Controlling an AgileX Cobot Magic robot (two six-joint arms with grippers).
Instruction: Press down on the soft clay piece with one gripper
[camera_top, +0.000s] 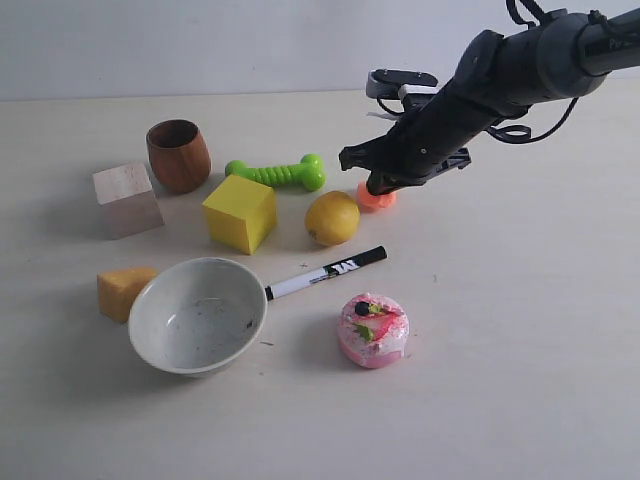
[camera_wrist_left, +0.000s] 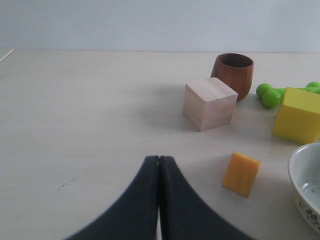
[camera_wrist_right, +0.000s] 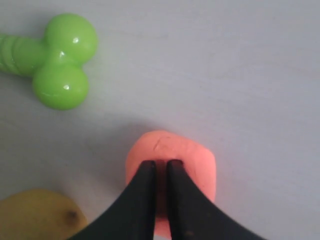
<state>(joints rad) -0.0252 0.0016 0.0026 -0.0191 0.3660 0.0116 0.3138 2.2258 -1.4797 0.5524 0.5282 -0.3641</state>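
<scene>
The soft clay piece (camera_top: 376, 198) is a small salmon-orange lump on the table, just right of the lemon (camera_top: 332, 217). My right gripper (camera_top: 378, 185) comes down on it from the upper right. In the right wrist view both black fingertips rest on top of the clay (camera_wrist_right: 170, 145), and the right gripper (camera_wrist_right: 161, 164) has its jaws a narrow gap apart, with clay showing in the gap. The clay's near part is hidden under the fingers. In the left wrist view my left gripper (camera_wrist_left: 159, 159) is shut and empty, high over bare table near the cheese wedge (camera_wrist_left: 241, 174).
A green bone toy (camera_top: 275, 173), yellow cube (camera_top: 240, 212) and marker (camera_top: 325, 273) lie close to the lemon. A pink cake (camera_top: 372, 330) and a white bowl (camera_top: 197, 315) sit nearer the front. A wooden cube (camera_top: 127, 198) and wooden cup (camera_top: 178, 155) stand at the left.
</scene>
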